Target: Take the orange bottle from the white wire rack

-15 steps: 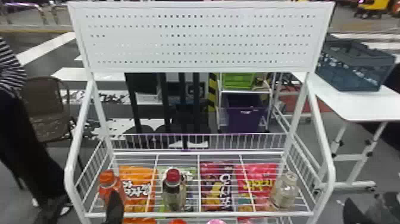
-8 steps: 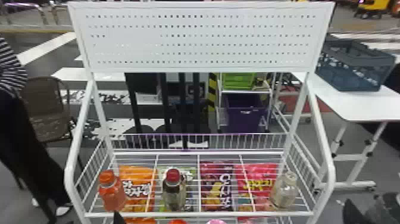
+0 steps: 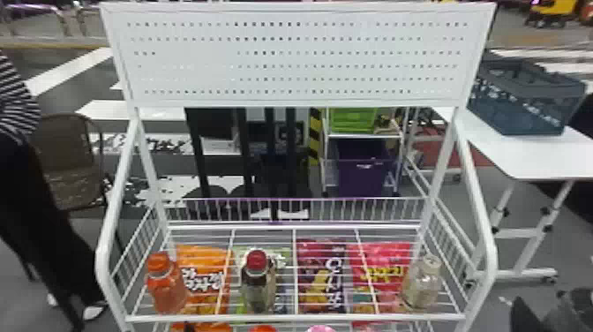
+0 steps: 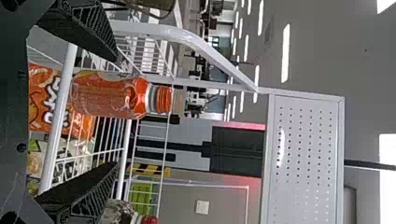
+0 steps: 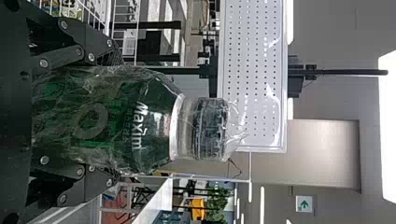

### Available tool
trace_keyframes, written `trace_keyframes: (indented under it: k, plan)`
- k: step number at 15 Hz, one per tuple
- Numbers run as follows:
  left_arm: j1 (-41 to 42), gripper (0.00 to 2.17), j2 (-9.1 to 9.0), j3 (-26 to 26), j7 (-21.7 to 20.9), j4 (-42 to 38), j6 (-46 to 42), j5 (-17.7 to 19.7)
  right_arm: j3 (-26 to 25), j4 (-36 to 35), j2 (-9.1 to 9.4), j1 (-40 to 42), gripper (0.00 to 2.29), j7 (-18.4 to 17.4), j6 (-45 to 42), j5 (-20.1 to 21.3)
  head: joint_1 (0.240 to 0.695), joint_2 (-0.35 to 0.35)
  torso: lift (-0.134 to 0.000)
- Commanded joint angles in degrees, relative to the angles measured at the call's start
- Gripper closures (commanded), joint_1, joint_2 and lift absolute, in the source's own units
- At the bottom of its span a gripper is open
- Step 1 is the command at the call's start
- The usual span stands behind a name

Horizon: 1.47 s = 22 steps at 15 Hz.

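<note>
Pincer on the right arm (image 3: 523,315), right of the white wire rack (image 3: 295,317), grips a green plastic-wrapped jar (image 5: 135,119). The left pincer (image 3: 189,327) is wide at the rack's front left; past it, the orange bottle (image 3: 166,284) stands upright on the rack. Beyond the rack is a purple bin (image 3: 362,176).

Can make out just the tops of a red-orange round cap (image 3: 263,329) and a pink round cap (image 3: 321,328), cropped by the head view's bottom edge; can't see the base of the plastic-wrapped green jar (image 5: 112,121), hidden by the right end effector (image 3: 523,314)
</note>
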Motion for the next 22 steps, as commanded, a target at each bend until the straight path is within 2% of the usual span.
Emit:
trace_keyframes:
  k: [1, 9, 19, 21, 22]
  plan:
    - [-3.5, 0.09, 0.01, 0.0, -0.1, 3.4, 1.1, 0.0, -0.3, 0.0, 0.05, 0.4, 0.83, 0.0, -0.4, -0.1, 0.499, 0.000, 0.000]
    - [-13.5, 0.09, 0.44, 0.3, -1.1, 13.5, 5.7, 1.2, -1.1, -0.7, 0.05, 1.5, 0.83, 0.0, -0.9, -0.3, 0.499, 0.000, 0.000]
    - [-20.8, 0.09, 0.09, 0.0, -3.6, 18.7, 8.7, 2.2, -2.3, -1.8, 0.05, 2.0, 0.83, 0.0, -0.6, -0.2, 0.499, 0.000, 0.000]
    - [-21.4, 0.44, 0.09, 0.0, -3.6, 19.4, 8.7, 2.2, -2.6, -1.9, 0.05, 2.3, 0.83, 0.0, -0.6, -0.3, 0.499, 0.000, 0.000]
    - [-21.4, 0.85, 0.18, 0.0, -3.7, 19.5, 8.7, 2.2, -2.7, -1.9, 0.05, 2.4, 0.83, 0.0, -0.6, -0.3, 0.499, 0.000, 0.000]
